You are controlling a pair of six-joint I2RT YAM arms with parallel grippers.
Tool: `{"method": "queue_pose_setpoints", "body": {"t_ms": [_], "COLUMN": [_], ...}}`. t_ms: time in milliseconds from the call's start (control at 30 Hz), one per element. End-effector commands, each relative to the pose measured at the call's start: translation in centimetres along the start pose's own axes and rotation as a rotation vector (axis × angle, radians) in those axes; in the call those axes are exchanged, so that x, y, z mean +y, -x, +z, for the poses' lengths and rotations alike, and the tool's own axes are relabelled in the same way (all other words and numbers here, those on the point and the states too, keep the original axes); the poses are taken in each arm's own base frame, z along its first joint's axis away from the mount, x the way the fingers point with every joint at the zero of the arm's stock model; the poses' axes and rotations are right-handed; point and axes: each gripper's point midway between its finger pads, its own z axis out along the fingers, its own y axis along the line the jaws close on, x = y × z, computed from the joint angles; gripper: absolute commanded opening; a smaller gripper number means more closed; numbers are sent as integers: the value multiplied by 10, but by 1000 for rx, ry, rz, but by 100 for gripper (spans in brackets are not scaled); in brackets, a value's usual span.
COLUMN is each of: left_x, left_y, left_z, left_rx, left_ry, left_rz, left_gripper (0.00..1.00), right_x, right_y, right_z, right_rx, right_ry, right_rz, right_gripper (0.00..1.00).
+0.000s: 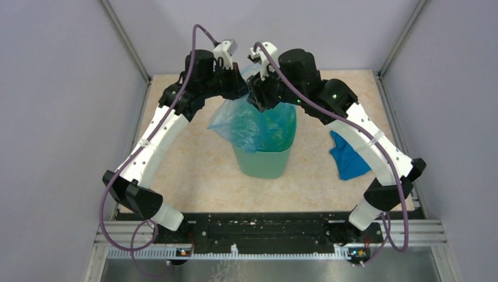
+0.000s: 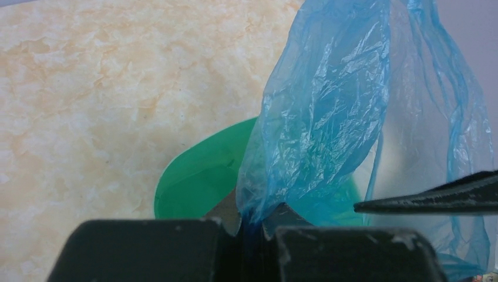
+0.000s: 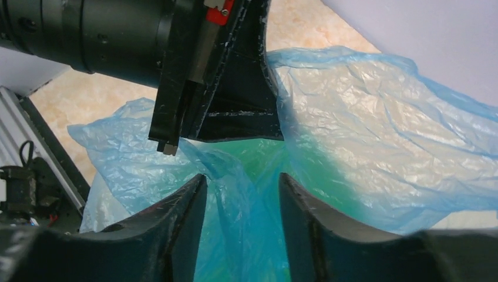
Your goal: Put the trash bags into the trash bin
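Observation:
The mint-green trash bin (image 1: 263,158) stands upright at mid-table. The light blue trash bag (image 1: 249,120) hangs over its mouth, partly inside, with a fold bulging over the left rim. My left gripper (image 1: 245,88) is shut on the bag's top edge above the bin's far rim; in the left wrist view the film (image 2: 329,117) is pinched between the fingers (image 2: 235,214) over the bin (image 2: 199,176). My right gripper (image 1: 262,100) is open beside it, its fingers (image 3: 188,205) straddling a fold of bag (image 3: 246,194) without clamping it.
A blue cloth (image 1: 347,155) lies on the table right of the bin, under the right arm. Grey walls enclose the table on three sides. The arm bases sit on a black rail (image 1: 264,226) at the near edge.

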Motion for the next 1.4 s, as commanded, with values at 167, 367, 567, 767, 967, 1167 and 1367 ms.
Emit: {"method": "queue_pose_setpoints", "body": {"t_ms": [167,367,567,767,967,1167,1367], "left_x": [9,30,47,42,40,47,46], "left_y": [12,13,28,49,48,20,-10], "left_z": [-14,-25,-16,9,15,-15,-36], "left_rx": [-54,-94,-144,-174,-133,-83,-53], "left_ry": [70,153,163,99,84,152,155], "left_rz": [28,20,7,15,11,23,19], "left_gripper": [0,0,0,0,0,0,0], "right_x": [16,35,38,37,25,38,48], "right_y": [11,-25,-74,-94,-92,-103,-125], "right_z": [-46,-62,-54,-45,-49,-74,-93], "right_rx": [-97,-58,31,54,68,88,133], "right_ry": [62,121,122,111,40,108,147], "right_rz": [37,66,92,98,95,123,150], "right_gripper": [7,0,0,0,0,0,0]}}
